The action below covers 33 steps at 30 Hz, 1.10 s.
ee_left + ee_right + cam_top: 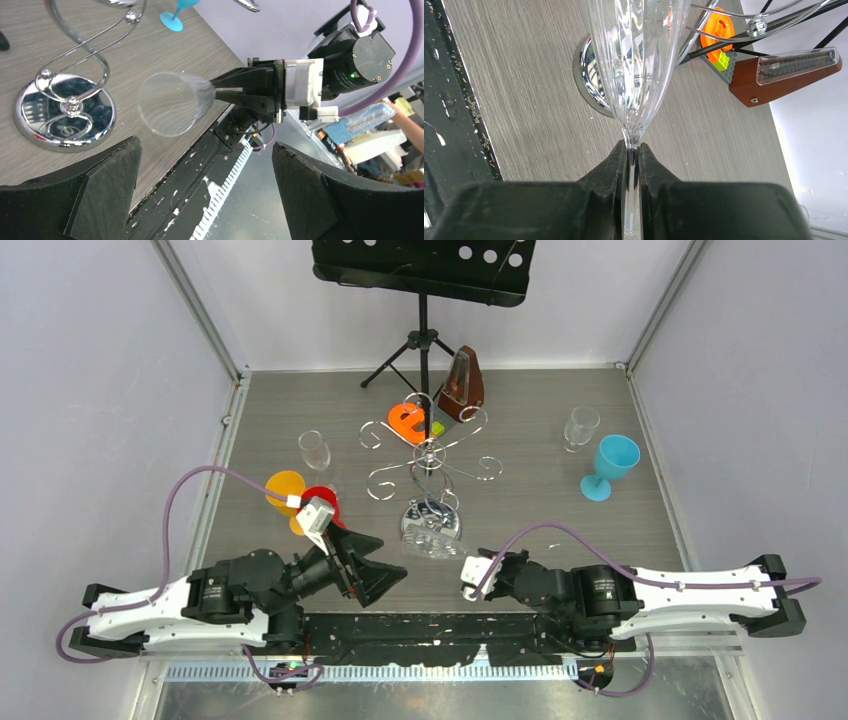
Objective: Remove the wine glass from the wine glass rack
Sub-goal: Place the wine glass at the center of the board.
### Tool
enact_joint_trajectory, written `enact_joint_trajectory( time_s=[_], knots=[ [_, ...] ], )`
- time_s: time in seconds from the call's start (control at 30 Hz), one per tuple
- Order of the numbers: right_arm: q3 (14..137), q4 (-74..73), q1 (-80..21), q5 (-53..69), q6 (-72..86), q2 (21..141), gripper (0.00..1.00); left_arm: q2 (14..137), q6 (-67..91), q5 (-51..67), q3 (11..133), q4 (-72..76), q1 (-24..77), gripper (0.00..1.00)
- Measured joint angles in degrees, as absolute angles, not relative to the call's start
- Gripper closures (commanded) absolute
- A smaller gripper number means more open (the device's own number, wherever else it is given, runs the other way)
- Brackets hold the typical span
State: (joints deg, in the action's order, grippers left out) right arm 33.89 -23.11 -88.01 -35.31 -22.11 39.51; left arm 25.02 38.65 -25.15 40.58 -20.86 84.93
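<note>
My right gripper (632,156) is shut on the thin stem of a clear ribbed wine glass (639,65). The glass is held sideways above the wood table, free of the rack's arms. Its bowl points toward the left arm, and the left wrist view looks into the open mouth of the wine glass (172,102). From above, the wine glass (432,546) overlaps the round mirror base of the chrome wine glass rack (428,455). The rack's base (65,112) stands just beyond the bowl. My left gripper (205,150) is open and holds nothing, facing the glass at the table's near edge.
A black music stand (424,270) and a brown metronome (463,380) stand at the back. A clear glass (314,448), an orange one (285,490) and a red one (320,502) stand to the left. A clear glass (580,426) and a blue goblet (608,465) stand to the right.
</note>
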Motion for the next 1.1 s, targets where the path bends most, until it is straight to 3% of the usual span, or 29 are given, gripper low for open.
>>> enact_joint_trajectory(
  time_s=[0.43,0.87,1.1],
  knots=[
    [33.7,-23.6,-88.0,-32.4,-26.9,33.6,0.94,18.6,46.7,-28.0,36.1,-24.3,81.0,0.01],
    [33.1,-20.9,-88.0,-27.6,-32.9,33.2,0.94,19.2,51.3,-8.7,30.5,-19.8,62.6,0.09],
    [33.1,-18.6,-88.0,-27.4,-34.9,36.6,0.94,19.6,52.8,-0.8,29.4,-18.3,59.1,0.17]
  ],
)
